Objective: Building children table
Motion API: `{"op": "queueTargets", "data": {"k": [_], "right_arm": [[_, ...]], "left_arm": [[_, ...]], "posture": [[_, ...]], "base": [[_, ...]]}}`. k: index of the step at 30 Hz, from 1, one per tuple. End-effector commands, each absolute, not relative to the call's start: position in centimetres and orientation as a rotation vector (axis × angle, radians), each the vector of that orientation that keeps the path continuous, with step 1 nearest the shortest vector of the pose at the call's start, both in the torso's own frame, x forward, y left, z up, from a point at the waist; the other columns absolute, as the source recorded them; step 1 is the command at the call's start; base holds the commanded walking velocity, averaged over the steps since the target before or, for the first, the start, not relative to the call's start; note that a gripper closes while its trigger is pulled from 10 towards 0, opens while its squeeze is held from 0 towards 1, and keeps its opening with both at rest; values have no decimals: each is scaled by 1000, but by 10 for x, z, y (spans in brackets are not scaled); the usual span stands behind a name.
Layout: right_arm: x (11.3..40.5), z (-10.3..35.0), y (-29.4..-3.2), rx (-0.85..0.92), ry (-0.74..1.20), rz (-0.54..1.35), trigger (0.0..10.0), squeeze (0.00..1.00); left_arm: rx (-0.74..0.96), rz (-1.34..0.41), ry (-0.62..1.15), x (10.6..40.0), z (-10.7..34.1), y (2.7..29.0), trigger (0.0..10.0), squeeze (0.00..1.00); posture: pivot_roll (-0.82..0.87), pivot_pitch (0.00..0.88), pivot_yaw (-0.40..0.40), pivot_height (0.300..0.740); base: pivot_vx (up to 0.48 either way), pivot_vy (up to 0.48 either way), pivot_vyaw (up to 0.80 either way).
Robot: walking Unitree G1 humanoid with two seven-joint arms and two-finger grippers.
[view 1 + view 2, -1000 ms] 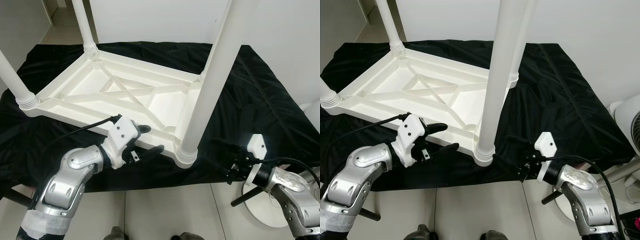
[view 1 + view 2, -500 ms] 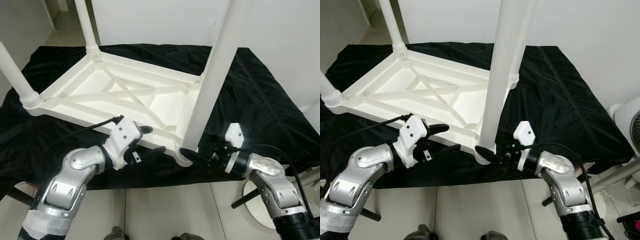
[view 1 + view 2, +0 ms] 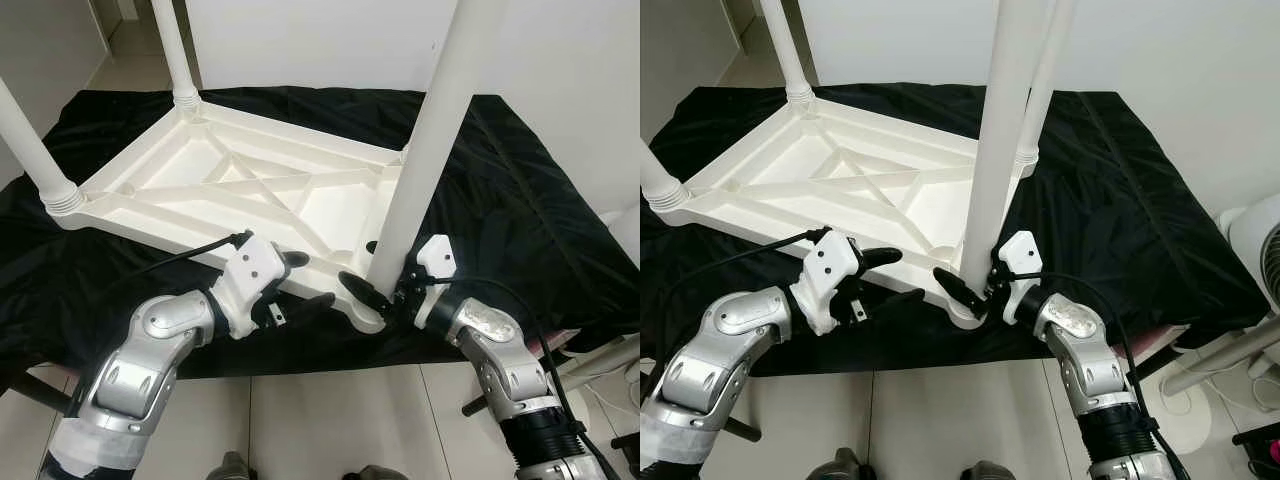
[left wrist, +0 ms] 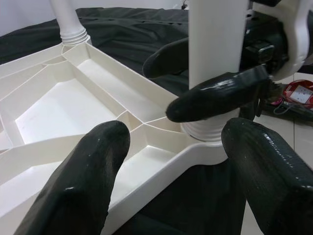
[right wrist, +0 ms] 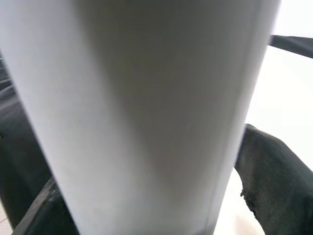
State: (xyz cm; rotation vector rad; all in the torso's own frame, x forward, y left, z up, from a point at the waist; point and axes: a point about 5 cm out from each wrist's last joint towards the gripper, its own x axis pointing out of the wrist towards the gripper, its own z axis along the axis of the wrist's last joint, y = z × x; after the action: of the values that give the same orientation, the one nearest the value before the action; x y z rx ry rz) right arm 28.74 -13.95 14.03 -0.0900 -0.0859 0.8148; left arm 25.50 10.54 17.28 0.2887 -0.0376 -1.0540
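The white table top (image 3: 240, 190) lies upside down on a black cloth (image 3: 500, 180) spread over the work surface, ribbed underside facing up. Four legs stand in its corner sockets, so assembly appears nearly complete; the remaining work is judged to be seating or tightening the near right leg (image 3: 420, 170) and then turning the table upright. The right gripper (image 3: 372, 272) sits at the base of this leg, fingers spread to either side of it just above the threaded collar; full contact cannot be confirmed. The left gripper (image 3: 303, 279) is at the near edge of the table top with fingers parted, one finger above the rim and one below it. The left wrist view adds detail the head views lack: the collar (image 4: 208, 128) at the socket and one right finger (image 4: 215, 95) crossing in front of the leg. The right wrist view shows the leg (image 5: 146, 112) very close, a dark finger on each side.
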Motion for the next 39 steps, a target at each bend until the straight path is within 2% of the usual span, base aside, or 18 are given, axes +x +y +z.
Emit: {"op": "queueTargets", "data": {"k": [1, 11, 12, 14, 21, 25, 34, 35, 36, 37, 38, 39], "right_arm": [[293, 143, -151, -106, -107, 747, 10000, 0], [306, 145, -170, -97, -127, 608, 10000, 0], [312, 148, -180, -82, -141, 515, 10000, 0], [313, 148, -184, -73, -143, 482, 10000, 0], [305, 145, -175, -87, -131, 541, 10000, 0], [304, 144, -179, -100, -118, 573, 10000, 0], [309, 145, -193, -163, -107, 606, 10000, 0], [310, 144, -194, -168, -102, 608, 8431, 0], [310, 144, -194, -168, -102, 608, 8431, 0], [311, 143, -195, -173, -95, 611, 6627, 0], [311, 143, -195, -173, -95, 611, 6627, 0], [312, 142, -194, -175, -92, 618, 5137, 0]], "left_arm": [[281, -1020, -48, 255, 174, 102, 10000, 0], [266, -1026, -48, 255, 171, 93, 10000, 0], [249, -1004, -56, 257, 171, 86, 10000, 0], [237, -977, -67, 259, 171, 81, 10000, 0], [177, -920, -51, 266, 173, 67, 10000, 0], [140, -910, -37, 267, 173, 62, 10000, 0], [230, -894, -58, 267, 173, 59, 10000, 0], [220, -897, -54, 267, 173, 58, 10000, 0], [220, -897, -54, 267, 173, 58, 10000, 0], [210, -896, -47, 266, 173, 57, 10000, 0], [210, -896, -47, 266, 173, 57, 10000, 0], [210, -894, -48, 265, 173, 56, 10000, 0]], "posture": [[-55, 51, 3, 740], [-65, 47, 4, 740], [-76, 47, 1, 740], [-79, 47, -2, 740], [-96, 45, -3, 740], [-110, 50, 4, 740], [-110, 52, 7, 740], [-108, 48, 9, 740], [-108, 48, 9, 740], [-105, 48, 9, 740], [-105, 48, 9, 740], [-103, 48, 11, 740]], "base": [[0, 0, 0], [0, 0, 0], [0, 0, 0], [0, 0, 0], [0, 0, 0], [0, 0, 0], [0, 0, 0], [0, 0, 0], [0, 0, 0], [0, 0, 0], [0, 0, 0], [0, 0, 0]]}}
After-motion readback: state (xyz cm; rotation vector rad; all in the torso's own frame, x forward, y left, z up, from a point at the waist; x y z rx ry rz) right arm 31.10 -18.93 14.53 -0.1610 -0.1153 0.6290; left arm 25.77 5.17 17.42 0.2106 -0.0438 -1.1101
